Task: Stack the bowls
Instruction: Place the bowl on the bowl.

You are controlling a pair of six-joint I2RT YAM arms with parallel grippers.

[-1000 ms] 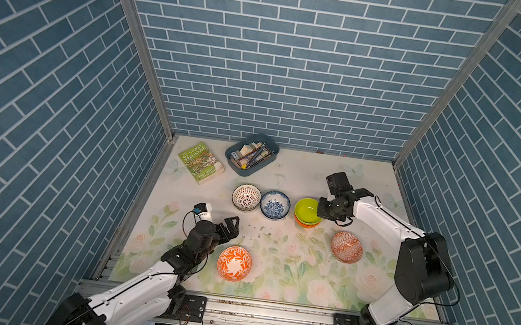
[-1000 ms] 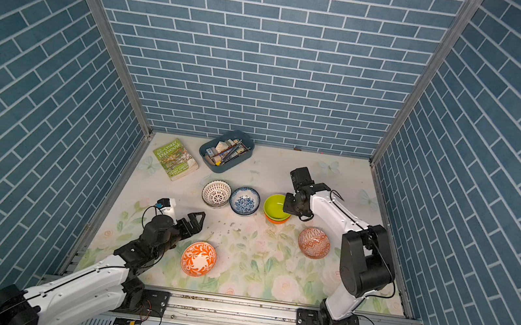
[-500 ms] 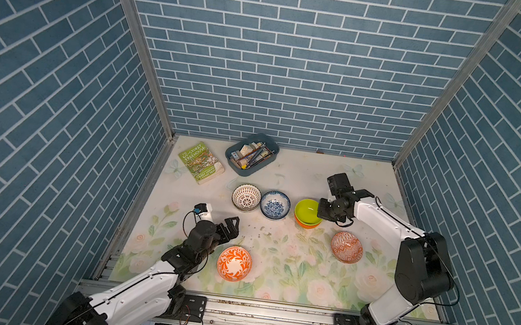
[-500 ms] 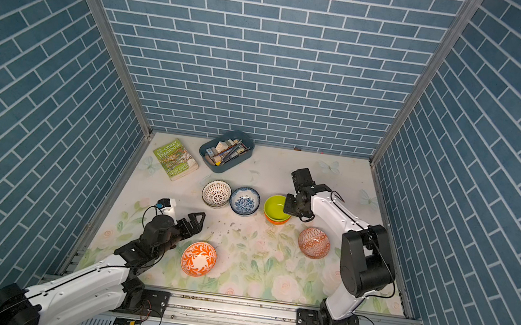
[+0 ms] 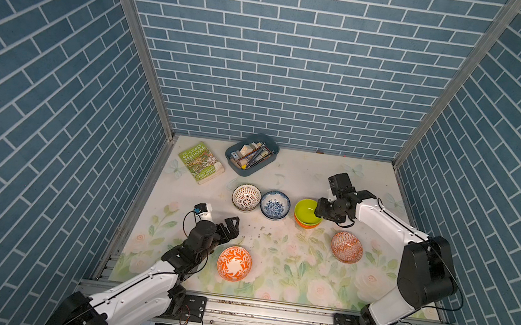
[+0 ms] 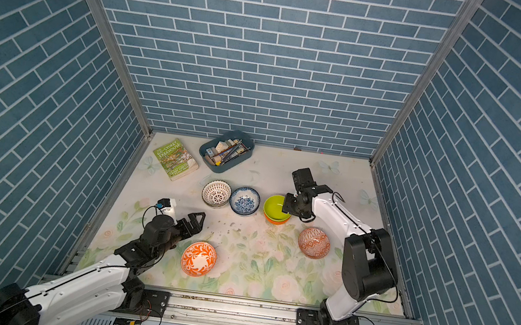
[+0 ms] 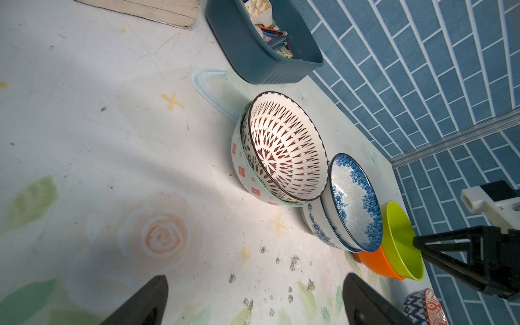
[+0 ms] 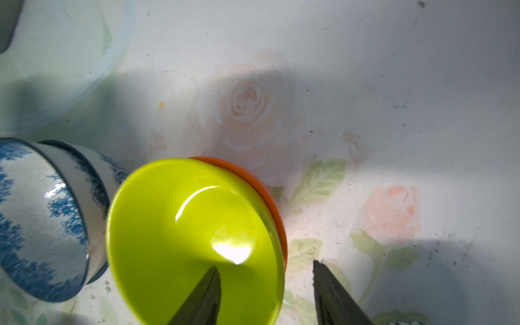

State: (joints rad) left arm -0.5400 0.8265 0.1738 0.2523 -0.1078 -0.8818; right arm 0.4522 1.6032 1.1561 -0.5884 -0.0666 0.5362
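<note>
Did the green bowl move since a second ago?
No. The lime-green bowl has stayed put, nested in the orange bowl. It sits just as far from the blue floral bowl as before.

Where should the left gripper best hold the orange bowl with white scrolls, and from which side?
Take the rim of the orange bowl with white scrolls, one finger inside and one outside the wall, coming down from above at the edge nearest the left gripper. The bowl stands upright and alone, mouth up, so its thin rim is free all round.

Bare mat point(image 5: 284, 258) between leaf-patterned bowl point(image 5: 234, 264) and diamond-patterned bowl point(image 5: 346, 247)
</note>
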